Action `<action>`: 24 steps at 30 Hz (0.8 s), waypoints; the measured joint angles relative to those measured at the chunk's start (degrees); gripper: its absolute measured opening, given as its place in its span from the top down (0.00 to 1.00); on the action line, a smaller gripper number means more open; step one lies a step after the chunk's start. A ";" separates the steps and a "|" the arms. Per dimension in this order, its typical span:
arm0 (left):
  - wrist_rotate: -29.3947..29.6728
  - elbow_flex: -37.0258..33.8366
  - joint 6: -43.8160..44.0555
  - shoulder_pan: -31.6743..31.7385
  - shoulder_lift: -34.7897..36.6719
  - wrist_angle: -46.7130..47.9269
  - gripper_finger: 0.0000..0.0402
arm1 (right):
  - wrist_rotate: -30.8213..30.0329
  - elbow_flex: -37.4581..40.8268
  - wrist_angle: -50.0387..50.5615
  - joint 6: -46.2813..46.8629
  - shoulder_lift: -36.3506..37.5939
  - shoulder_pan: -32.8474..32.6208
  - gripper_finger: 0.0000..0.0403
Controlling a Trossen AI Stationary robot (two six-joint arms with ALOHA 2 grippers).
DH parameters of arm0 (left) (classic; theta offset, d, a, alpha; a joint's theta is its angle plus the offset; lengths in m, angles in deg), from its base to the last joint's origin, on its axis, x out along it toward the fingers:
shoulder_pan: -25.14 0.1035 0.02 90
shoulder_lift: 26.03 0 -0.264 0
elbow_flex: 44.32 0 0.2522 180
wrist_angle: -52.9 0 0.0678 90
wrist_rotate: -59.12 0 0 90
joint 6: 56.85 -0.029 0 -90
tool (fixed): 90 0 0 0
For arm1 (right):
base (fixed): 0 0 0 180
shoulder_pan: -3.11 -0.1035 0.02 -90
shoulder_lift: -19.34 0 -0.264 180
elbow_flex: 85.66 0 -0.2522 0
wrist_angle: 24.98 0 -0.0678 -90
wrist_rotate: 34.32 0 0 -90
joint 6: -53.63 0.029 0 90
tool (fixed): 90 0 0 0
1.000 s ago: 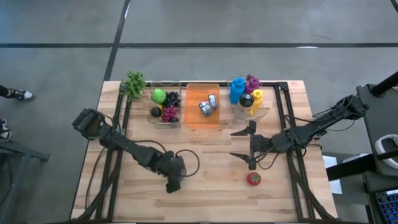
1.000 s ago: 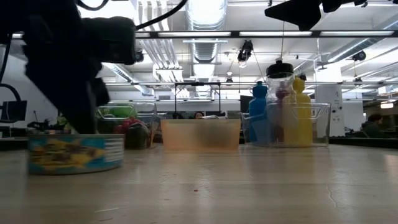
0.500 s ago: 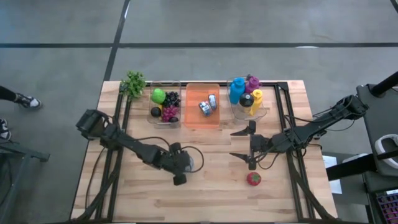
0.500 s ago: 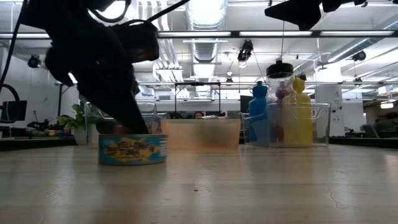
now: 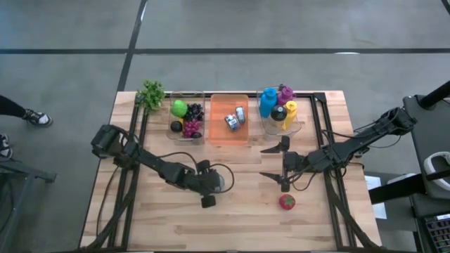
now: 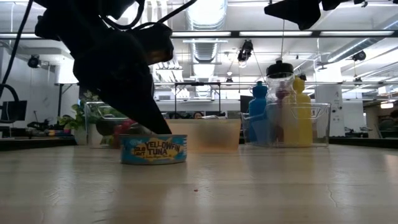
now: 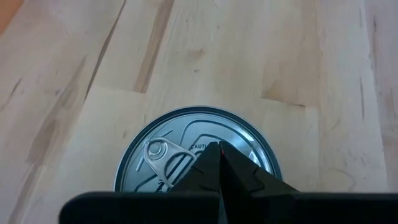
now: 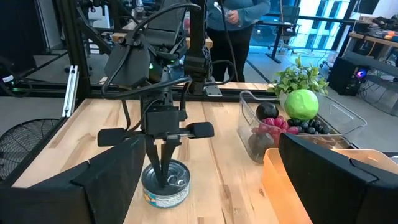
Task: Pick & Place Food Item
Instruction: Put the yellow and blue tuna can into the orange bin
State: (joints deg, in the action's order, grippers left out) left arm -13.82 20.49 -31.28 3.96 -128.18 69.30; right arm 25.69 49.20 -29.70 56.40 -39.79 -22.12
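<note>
The left end effector, fingers closed together, rests its tips on the tuna can's lid.

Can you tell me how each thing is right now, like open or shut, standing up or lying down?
Tuna can: upright, lid sealed.
Left gripper: jaws shut, tips on the can's lid.
Right gripper: jaws open, empty, above the table.
Strawberry: loose on the table.
Bottles: upright in their bin.

A grey concrete floor crossed by dark seams is seen around the wooden counter. Overhead, ceiling ducts and strip lights are seen; desks stand before bright windows.
</note>
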 joint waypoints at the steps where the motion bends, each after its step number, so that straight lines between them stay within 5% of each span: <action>1: -0.12 -0.02 -0.13 0.08 -0.02 -0.58 0.99 | 0.00 -0.02 0.00 0.02 0.00 0.01 0.09; 14: 0.15 -0.04 -0.29 0.27 3.43 -0.32 0.99 | 0.00 -0.02 -0.04 0.21 0.00 0.02 0.09; 24: 3.54 0.00 1.86 0.00 12.16 12.96 0.99 | 3.50 0.00 1.16 0.00 0.00 0.00 0.09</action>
State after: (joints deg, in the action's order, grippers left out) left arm -10.28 20.49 -29.42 3.96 -116.02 82.26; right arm 29.18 49.20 -28.54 56.40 -39.79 -22.12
